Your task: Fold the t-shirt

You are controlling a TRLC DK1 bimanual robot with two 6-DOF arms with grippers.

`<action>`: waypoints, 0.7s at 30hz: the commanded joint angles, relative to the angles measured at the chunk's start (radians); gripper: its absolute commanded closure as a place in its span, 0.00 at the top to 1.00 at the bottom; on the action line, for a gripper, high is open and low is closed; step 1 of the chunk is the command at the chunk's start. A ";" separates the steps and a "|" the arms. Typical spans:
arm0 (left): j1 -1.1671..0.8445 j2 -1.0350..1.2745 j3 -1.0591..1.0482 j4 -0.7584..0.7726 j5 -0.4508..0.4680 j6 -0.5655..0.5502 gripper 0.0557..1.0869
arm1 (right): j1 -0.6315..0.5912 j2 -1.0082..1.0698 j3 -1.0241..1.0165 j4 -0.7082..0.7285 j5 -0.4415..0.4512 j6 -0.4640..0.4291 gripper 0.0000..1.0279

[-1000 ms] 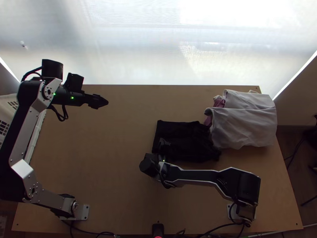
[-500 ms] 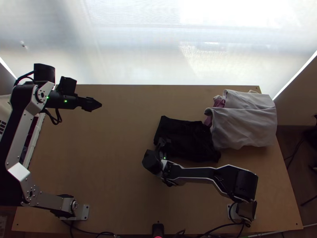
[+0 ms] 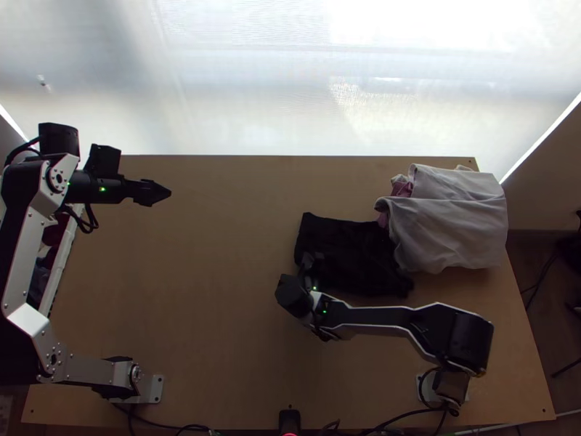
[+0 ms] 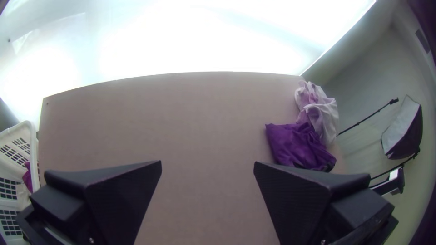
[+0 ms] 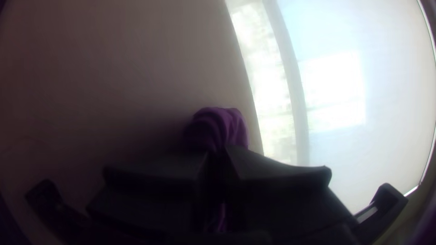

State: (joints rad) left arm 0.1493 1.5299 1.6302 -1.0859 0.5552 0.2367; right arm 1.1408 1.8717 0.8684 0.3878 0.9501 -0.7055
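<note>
The right pincer (image 5: 216, 150) pinches a bunched edge of the compact t-shirt (image 3: 348, 247), likely to shift it whole, beside the pale cloths (image 3: 450, 225) on the counter (image 3: 196, 291). The left pincer (image 4: 207, 164) stands wide, probably leaving room. Shadow hides the held part; perhaps a hem.

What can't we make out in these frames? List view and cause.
- Dark garment, gripped part: right wrist view, between right gripper's fingers.
- Pink cloth, full extent: top view, white cloth over it.
- Basket, outer side: left wrist view, cut by left edge.
</note>
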 commanded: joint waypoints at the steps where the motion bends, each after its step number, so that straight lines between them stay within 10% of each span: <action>1: 0.030 -0.010 -0.006 0.004 0.015 0.004 0.96 | 0.005 -0.220 0.027 0.065 -0.024 -0.074 0.03; 21: 0.058 -0.051 -0.032 0.003 0.032 -0.033 0.96 | -0.239 -0.301 0.279 0.088 -0.180 -0.183 0.03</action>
State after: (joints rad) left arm 0.1967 1.4899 1.6039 -1.0824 0.5869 0.2173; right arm 1.0080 1.5242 1.0260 0.4549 0.8440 -0.8913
